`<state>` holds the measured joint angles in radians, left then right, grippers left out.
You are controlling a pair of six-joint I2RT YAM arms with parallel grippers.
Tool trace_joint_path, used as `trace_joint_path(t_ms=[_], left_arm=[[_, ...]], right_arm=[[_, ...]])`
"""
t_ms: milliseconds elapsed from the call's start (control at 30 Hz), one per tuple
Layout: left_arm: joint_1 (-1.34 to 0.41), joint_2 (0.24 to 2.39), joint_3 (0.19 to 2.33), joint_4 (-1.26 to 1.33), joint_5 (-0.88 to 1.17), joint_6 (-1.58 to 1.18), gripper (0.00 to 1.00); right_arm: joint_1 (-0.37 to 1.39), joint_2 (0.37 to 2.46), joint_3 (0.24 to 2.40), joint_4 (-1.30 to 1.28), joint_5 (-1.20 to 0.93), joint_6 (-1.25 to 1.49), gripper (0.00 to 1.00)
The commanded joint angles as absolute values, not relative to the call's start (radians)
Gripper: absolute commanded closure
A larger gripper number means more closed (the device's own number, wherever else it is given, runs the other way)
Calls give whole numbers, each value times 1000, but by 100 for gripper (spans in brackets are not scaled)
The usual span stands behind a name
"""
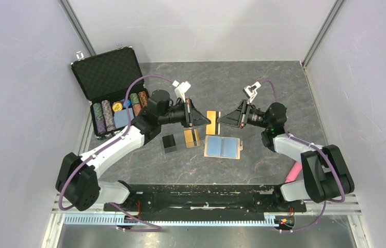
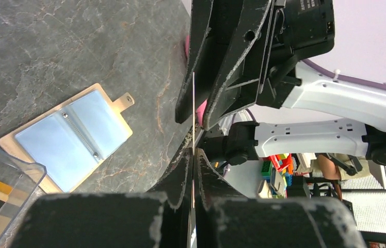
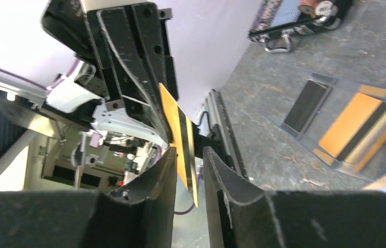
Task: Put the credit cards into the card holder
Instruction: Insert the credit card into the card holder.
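Note:
A gold-orange credit card (image 1: 212,122) with a black stripe hangs flat above the table between my two grippers. My left gripper (image 1: 207,122) is shut on one end; in its wrist view the card (image 2: 193,103) is a thin edge running out from the pinched fingertips (image 2: 193,155). My right gripper (image 1: 220,121) straddles the other end of the card (image 3: 180,129), jaws apart, with a gap beside the right finger (image 3: 216,170). The tan card holder (image 1: 223,147) lies open, blue lining up, just below. A second gold card (image 1: 192,137) and a black card (image 1: 169,142) lie in a clear plastic box.
An open black foam-lined case (image 1: 109,72) with stacked poker chips (image 1: 106,116) stands at the back left. A pink object (image 1: 294,170) lies by the right arm's base. Grey walls close in both sides.

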<state>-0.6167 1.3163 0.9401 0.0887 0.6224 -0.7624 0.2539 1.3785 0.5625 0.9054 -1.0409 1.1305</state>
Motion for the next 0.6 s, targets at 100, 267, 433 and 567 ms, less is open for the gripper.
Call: trace_joint_path(t_ms=[100, 267, 433, 567], left_arm=[[-615, 1295, 923, 168, 652, -811, 94], [-615, 1305, 930, 167, 647, -809, 78], [-614, 1307, 933, 142, 604, -801, 63], [-614, 1347, 968, 55, 553, -782, 62]], right_arm=[[287, 1472, 536, 1461, -1080, 1487, 87], [301, 1486, 547, 1446, -1087, 1479, 100], [292, 1420, 573, 1066, -1065, 1216, 100], [255, 1342, 707, 250, -915, 660, 100]])
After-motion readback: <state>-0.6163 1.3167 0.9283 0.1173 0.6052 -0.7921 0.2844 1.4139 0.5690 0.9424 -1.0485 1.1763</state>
